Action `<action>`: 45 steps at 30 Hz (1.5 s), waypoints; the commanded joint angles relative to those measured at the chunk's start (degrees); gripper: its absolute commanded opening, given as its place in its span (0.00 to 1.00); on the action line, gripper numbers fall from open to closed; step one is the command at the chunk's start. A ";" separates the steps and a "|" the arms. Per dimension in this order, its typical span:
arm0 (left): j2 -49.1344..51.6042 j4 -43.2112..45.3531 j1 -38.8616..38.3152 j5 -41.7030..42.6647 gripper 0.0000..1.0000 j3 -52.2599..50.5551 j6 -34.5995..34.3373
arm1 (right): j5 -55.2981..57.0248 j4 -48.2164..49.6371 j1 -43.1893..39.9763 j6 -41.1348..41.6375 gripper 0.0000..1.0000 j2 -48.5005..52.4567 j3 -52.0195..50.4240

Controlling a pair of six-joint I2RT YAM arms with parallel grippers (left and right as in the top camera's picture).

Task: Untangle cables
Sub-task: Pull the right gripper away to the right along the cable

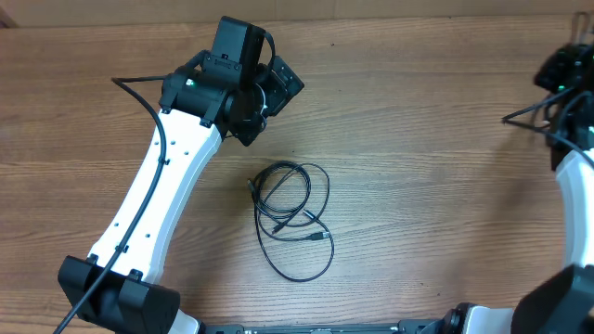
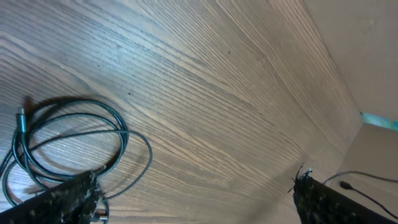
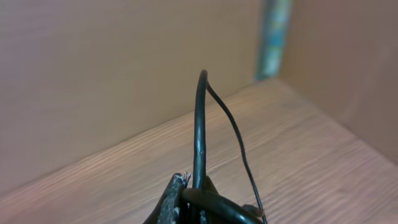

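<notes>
Thin black cables (image 1: 292, 215) lie in a loose tangle of loops on the wooden table, with small plugs at the ends (image 1: 318, 237). My left gripper (image 1: 269, 107) hovers up and to the left of them, open and empty. The left wrist view shows the same loops (image 2: 68, 140) at the lower left, beside one finger (image 2: 71, 199) of the left gripper (image 2: 196, 196). My right gripper (image 1: 560, 76) is at the far right edge. The right wrist view shows this gripper (image 3: 191, 194) shut on a black cable (image 3: 199, 124) that stands straight up, a thinner strand (image 3: 239, 143) falling beside it.
The left arm (image 1: 162, 195) slants from the near left corner toward the table's middle. The right arm (image 1: 577, 213) runs along the right edge. A wall (image 3: 112, 68) rises just past the table's far edge.
</notes>
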 commanded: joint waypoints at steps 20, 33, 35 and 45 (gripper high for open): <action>-0.22 -0.20 -0.33 -2.03 1.00 -0.11 0.66 | 2.19 12.98 -19.37 -8.00 0.04 16.17 0.11; -0.22 -0.20 -0.33 -2.03 0.99 -0.11 0.66 | -1.01 9.94 -27.67 -7.34 0.44 18.86 0.11; -0.22 -0.20 -0.33 -2.03 1.00 -0.11 0.68 | -2.23 10.14 -27.96 -7.32 0.54 18.84 0.13; -0.22 -0.20 -0.33 -2.03 0.99 -0.11 0.66 | -2.64 10.62 -26.10 -7.32 1.00 15.23 0.28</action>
